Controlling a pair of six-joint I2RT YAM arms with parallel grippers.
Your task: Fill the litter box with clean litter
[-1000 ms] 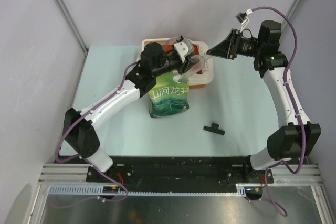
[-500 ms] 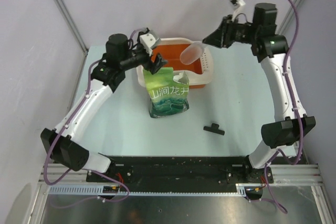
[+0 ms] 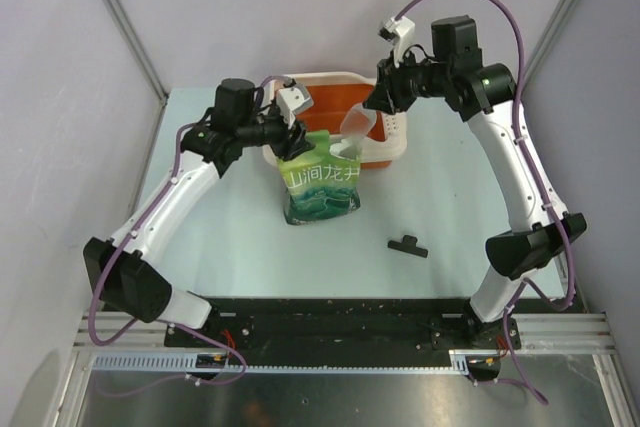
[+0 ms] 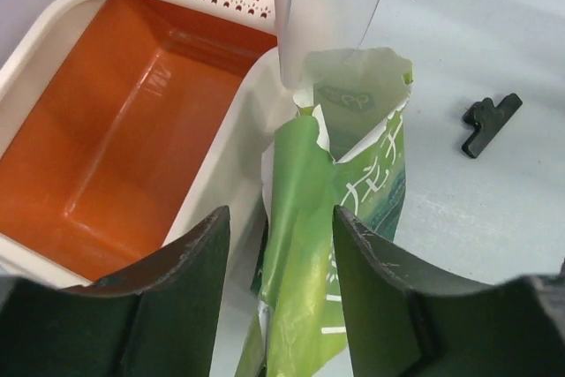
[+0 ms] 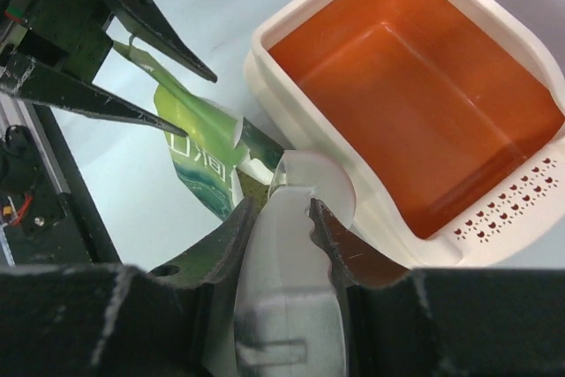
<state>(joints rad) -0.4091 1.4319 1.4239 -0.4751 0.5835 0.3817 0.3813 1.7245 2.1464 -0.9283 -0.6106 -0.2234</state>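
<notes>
The litter box [image 3: 393, 152] stands at the back with a cream rim, and its orange floor [image 5: 415, 94] is bare; it also shows in the left wrist view [image 4: 53, 33]. A green pouch [image 3: 322, 187] stands against its near wall, its top torn open. My right gripper [image 5: 278, 205] is shut on the handle of a translucent white scoop [image 5: 309, 178], whose bowl sits at the pouch mouth [image 4: 353, 86]. My left gripper [image 4: 278, 218] is open, its fingers on either side of the pouch's raised top flap [image 4: 296, 218]. No loose pale litter shows plainly.
A small black clip [image 3: 407, 245] lies on the pale blue table [image 3: 460, 207] to the right of the pouch, also in the left wrist view [image 4: 490, 121]. Grey walls enclose the back and sides. The box's perforated end [image 5: 508, 209] faces right.
The left gripper pulled back to the left, then came right again to the pouch's top flap. The right gripper brought the scoop left and down from above the box to the pouch mouth.
</notes>
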